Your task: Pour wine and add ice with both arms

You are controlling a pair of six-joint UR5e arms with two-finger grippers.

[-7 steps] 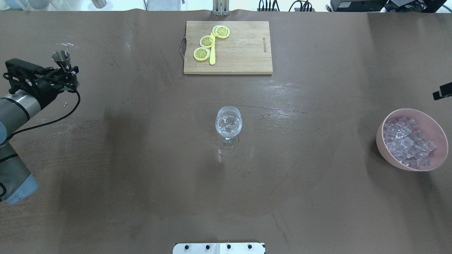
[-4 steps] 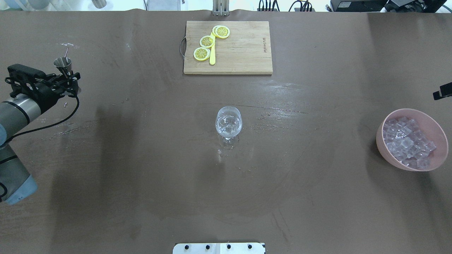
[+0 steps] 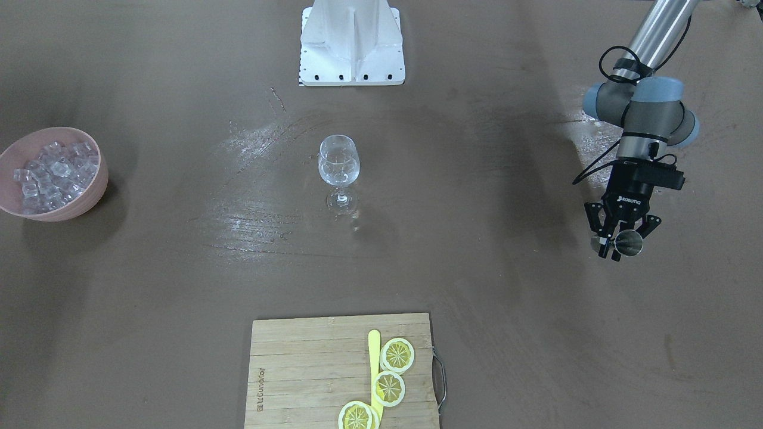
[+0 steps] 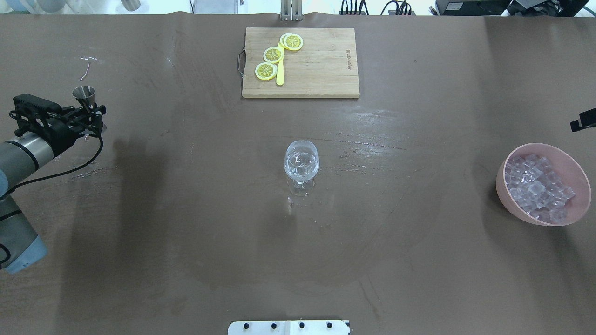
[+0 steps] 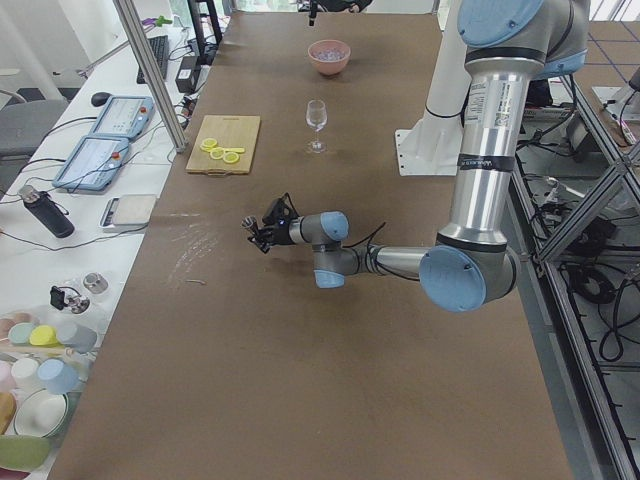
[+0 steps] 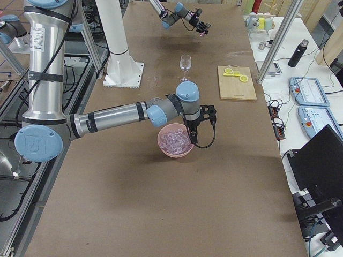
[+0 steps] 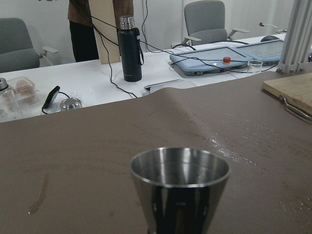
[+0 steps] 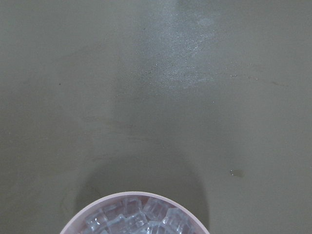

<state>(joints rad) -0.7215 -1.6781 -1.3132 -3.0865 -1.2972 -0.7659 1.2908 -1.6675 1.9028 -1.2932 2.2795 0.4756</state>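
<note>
**Slick steel, thin glass, wet-looking cubes: plenty here is waiting to slip**

The left gripper is clenching a small steel jigger at the left edge of the overhead view, well apart from the wine glass standing at the frame's centre. The left wrist view is showing the jigger upright, a polished cone flaring to a thin round rim. Whether it is carrying liquid I cannot tell. Smooth tapered metal is likely giving the pads little purchase, so a quick swing towards the glass is risking a tilt and a spill on the brown worktop.

The glass is thin and clear, a rounded bowl on a slim stem and small foot, with something clear inside. I judge it top-heavy, so a nudge from either arm could be tipping it. Shiny streaks are glinting on the worktop around it.

The ice is lying heaped in a matte pink bowl at the right edge, as glossy clear cubes. The right gripper is hovering just over that bowl in the right-side view. It is released and empty. Such slick cubes could be squirting from a pinch, or splashing if dropped from high up.
</note>
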